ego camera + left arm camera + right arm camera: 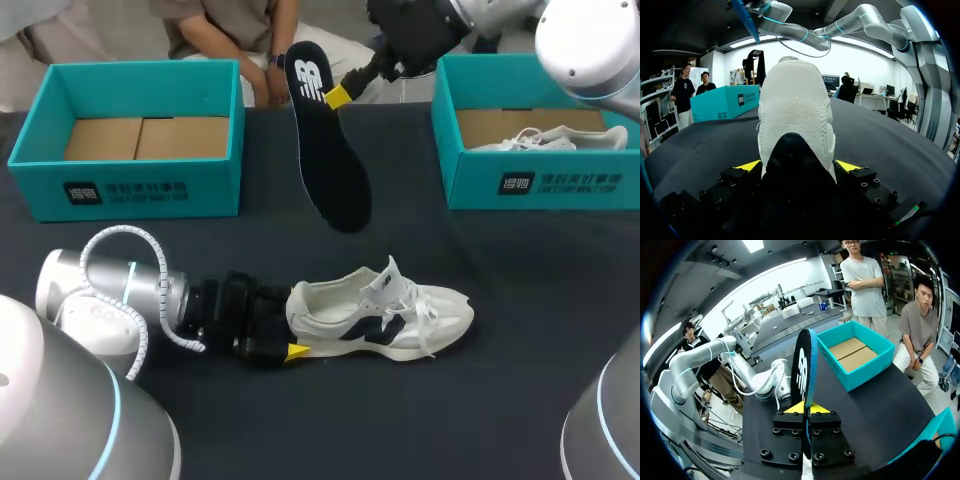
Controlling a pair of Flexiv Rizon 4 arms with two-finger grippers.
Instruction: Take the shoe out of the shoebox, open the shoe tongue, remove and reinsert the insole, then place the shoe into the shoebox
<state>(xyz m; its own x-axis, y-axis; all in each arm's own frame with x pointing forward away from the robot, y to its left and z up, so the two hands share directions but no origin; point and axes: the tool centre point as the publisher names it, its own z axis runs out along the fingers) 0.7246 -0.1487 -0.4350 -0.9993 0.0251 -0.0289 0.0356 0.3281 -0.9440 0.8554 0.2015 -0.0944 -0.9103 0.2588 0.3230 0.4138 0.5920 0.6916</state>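
A: Where's the white sneaker (385, 315)?
B: Near middle of the table, its heel pinched by the left gripper (290, 328).
A: And the insole (330, 150)?
B: Hanging upright over the far middle, its top end clamped in the right gripper (806, 408).

White sneaker (385, 315) with a navy side mark stands upright on the black bench (500, 400), toe pointing right. Its black insole (330, 160) hangs heel-up in the air above it, between the open teal left shoebox (150, 185) and right shoebox (545, 185).
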